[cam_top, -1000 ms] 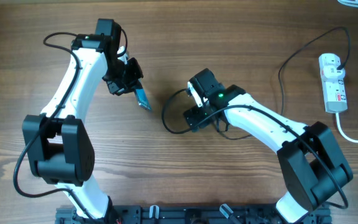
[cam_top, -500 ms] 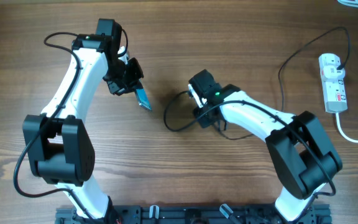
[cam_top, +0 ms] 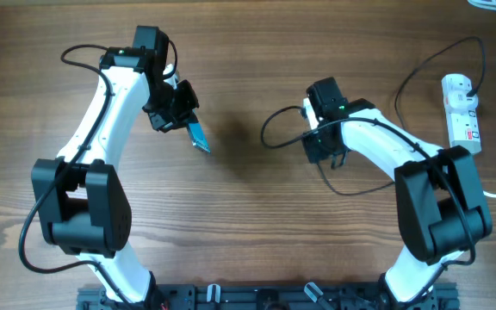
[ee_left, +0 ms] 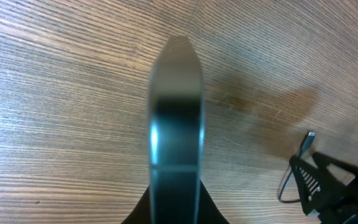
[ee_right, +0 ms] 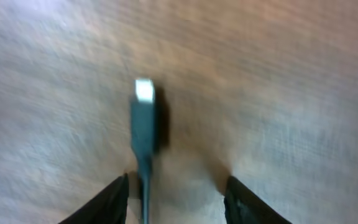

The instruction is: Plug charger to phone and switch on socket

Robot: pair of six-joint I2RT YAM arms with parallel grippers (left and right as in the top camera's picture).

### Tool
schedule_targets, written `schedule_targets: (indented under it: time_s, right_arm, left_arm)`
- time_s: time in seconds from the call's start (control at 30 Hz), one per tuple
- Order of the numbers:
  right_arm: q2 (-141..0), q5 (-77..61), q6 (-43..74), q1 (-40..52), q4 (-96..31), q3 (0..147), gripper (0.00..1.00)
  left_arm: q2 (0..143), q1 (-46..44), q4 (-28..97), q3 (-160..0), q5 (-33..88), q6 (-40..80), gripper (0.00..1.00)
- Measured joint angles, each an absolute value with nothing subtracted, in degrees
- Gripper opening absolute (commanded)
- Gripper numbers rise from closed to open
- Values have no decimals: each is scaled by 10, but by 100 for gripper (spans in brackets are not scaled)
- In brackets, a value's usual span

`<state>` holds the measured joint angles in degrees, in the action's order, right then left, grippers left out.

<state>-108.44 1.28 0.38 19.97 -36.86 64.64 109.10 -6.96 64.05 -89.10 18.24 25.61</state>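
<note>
Although the right wrist view is blurred, it shows the charger (ee_right: 143, 124) lying on the table between the open fingers of the right gripper (ee_right: 176, 190). Its small pale metal tip is uppermost and its dark body sits close against the left-hand finger, with a clear gap to the other finger. The plug is down on the table (cam_top: 257, 241) with its shadow beside it, and the gripper does not have hold of it yet. From overhead, the thin black cable curves out below that gripper and trails away rightward towards the socket (cam_top: 461, 116). The socket lies near the table's right edge, right beside the right arm, with a thick white cord (cam_top: 489, 185) running off below it. The left gripper (cam_top: 186, 127) is clamped on the phone (cam_top: 199, 138), which is held tilted with its free end pointing down and to the right. In the left wrist view the phone appears edge-on as a blurred dark slab, the black fingers hugging both its faces at the bottom. Phone and plug are apart, with wood between them. The right gripper shows at that view's lower right corner, the plug tip pointing up.
</note>
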Motion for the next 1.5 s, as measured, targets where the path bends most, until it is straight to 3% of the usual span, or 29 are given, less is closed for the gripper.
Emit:
schedule_targets:
  time_s: [0.33,0.67,0.8,1.23,1.5]
  right_arm:
    - [-1087,5,8,201,-337,646,29]
    - [-1088,-34,12,201,-324,645,19]
    - [-1088,-41,14,201,-327,645,4]
    - [-1089,-82,14,196,-339,646,5]
    - [-1067,-342,-34,115,-392,646,4]
  left_arm:
    - [1091,-70,641,-891,182,256,4]
    - [1091,-70,641,-891,182,256,4]
    - [1091,-70,641,-891,182,256,4]
    - [1091,-69,566,-891,226,253,4]
    - [1074,-48,484,-891,367,238,4]
